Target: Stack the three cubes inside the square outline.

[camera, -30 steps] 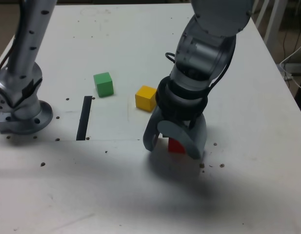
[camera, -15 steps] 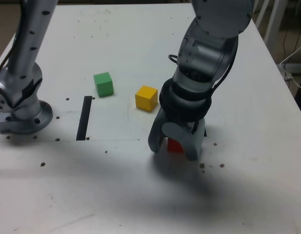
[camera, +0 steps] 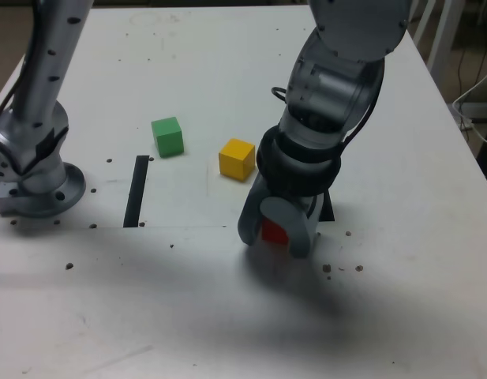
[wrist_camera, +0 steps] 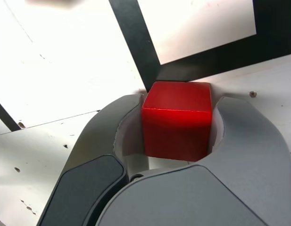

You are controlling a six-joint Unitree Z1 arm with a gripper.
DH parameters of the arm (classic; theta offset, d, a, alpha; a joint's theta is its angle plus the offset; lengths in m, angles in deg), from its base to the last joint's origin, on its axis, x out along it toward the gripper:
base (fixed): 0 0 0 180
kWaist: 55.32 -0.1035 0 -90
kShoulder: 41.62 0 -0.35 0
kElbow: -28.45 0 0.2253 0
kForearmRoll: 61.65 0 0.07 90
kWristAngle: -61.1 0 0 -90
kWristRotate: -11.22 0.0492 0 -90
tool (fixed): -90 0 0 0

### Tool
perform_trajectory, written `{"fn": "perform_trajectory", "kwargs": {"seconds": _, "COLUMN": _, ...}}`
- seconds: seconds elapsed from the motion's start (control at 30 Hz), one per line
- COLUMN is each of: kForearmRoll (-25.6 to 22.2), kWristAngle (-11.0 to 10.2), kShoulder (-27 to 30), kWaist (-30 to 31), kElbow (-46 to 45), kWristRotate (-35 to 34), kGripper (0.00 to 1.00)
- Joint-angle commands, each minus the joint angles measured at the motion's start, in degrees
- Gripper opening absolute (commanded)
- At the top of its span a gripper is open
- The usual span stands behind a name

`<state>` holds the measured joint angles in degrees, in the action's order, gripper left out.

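Red block [wrist_camera: 177, 120] sits clamped between the two grey jaws of the gripper [camera: 275, 234], its side faces pressed by the curved inner surfaces in the wrist view. It lies low over the white table [camera: 227, 316], and whether it rests on the surface or is just lifted cannot be told. The black tape square [wrist_camera: 150, 56] is right beside it: one corner of the frame meets the block's far edge in the wrist view, so the block lies at the frame's outer corner, not inside the white centre.

Yellow block [camera: 236, 159] and green block [camera: 167, 136] stand apart on the table toward the exterior view's left, with neither touching anything. A straight black strip [camera: 136, 190] lies below the green one.

By my reading, the task is at its start: the first block is gripped, nothing is in the square yet, and all three placements remain.
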<state>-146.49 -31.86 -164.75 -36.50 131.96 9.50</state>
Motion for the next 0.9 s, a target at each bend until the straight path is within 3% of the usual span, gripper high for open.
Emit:
{"fn": "perform_trajectory", "kwargs": {"seconds": 0.0, "kForearmRoll": -0.54, "kWristAngle": -0.22, "kShoulder": 0.93, "kWaist": -0.41, "kElbow": 0.13, "kWristRotate": -0.33, "kGripper": 0.31}}
{"fn": "perform_trajectory", "kwargs": {"seconds": 0.87, "kForearmRoll": -4.82, "kWristAngle": -0.20, "kShoulder": -0.49, "kWaist": -9.80, "kElbow": 6.37, "kWristRotate": -3.67, "kGripper": 0.31}}
